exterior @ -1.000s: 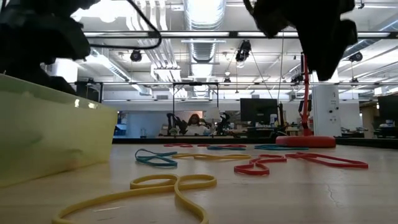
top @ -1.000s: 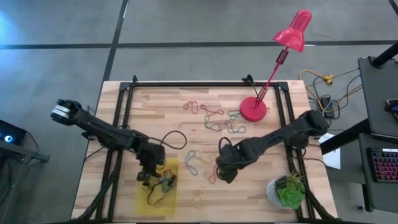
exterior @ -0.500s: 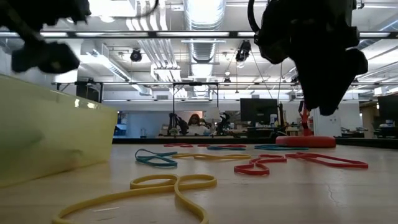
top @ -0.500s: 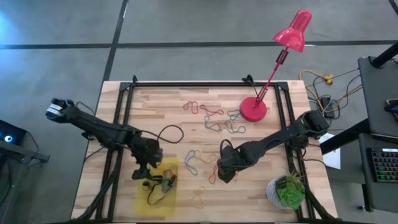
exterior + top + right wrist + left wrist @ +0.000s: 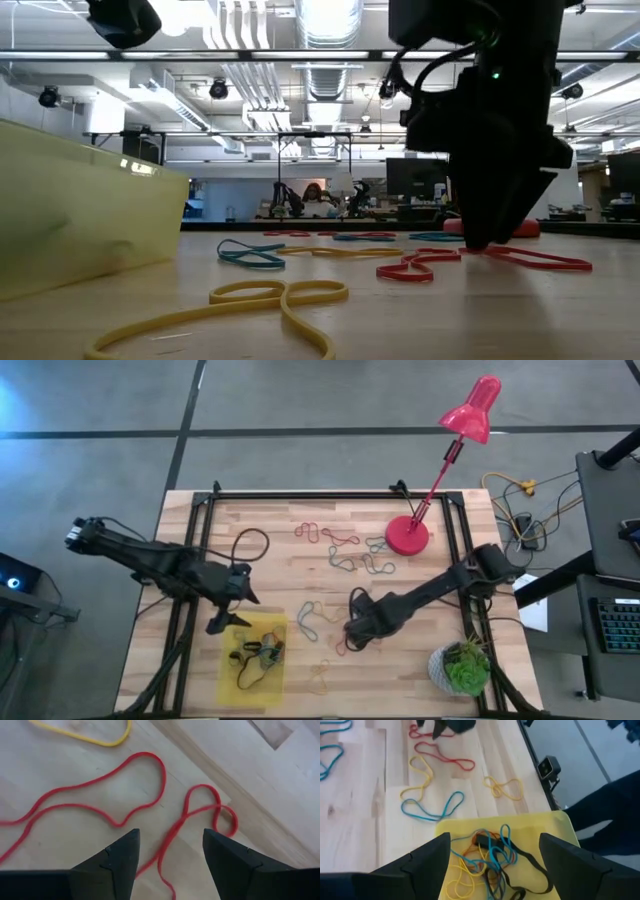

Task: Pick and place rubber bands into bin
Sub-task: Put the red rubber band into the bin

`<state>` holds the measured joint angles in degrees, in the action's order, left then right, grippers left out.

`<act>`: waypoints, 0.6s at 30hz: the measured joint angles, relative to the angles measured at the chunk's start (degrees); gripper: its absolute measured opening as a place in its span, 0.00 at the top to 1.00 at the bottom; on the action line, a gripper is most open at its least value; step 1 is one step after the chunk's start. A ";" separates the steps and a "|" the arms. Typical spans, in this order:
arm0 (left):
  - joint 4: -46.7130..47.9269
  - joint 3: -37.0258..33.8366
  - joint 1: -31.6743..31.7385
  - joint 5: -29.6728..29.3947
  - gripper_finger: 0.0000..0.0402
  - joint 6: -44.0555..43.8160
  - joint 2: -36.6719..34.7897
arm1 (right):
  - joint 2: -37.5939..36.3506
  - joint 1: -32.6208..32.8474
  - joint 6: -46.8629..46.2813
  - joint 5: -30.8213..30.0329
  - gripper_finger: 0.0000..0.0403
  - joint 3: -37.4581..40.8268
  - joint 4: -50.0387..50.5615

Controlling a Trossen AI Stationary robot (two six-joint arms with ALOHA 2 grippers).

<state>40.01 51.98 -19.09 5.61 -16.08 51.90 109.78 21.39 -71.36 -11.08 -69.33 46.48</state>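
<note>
Bin at 7 o'clock on the table, now holding a tangle of bands; more bands loose from centre to 1 o'clock. Left gripper lifted off to the bin's 12 o'clock edge since a second ago, fingers gone from pinched to wide apart, empty. Likely a load just dropped. Right gripper lowered at centre, fingers apart, straddling a red band, not yet clamped.

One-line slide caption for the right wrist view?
Open right gripper poised just above a red rubber band on the wooden table.
</note>
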 joint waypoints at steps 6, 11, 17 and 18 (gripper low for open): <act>0.01 0.18 0.00 0.02 0.28 -0.09 -0.69 | 2.71 -0.02 -0.42 -0.09 0.50 -0.89 -0.18; -0.01 0.18 0.00 0.04 0.28 -0.15 -0.55 | 4.37 0.16 -0.26 1.42 0.61 -1.01 -0.30; 0.07 0.42 0.00 0.11 0.28 -0.06 -0.37 | 4.85 1.31 -0.26 1.24 0.86 0.19 -0.85; 0.07 0.66 0.00 0.13 0.28 -0.04 -0.35 | 4.82 1.40 -0.20 1.51 0.90 0.55 -0.72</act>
<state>40.08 52.64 -19.09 5.74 -16.12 51.55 114.61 22.79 -71.55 -9.58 -68.78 45.76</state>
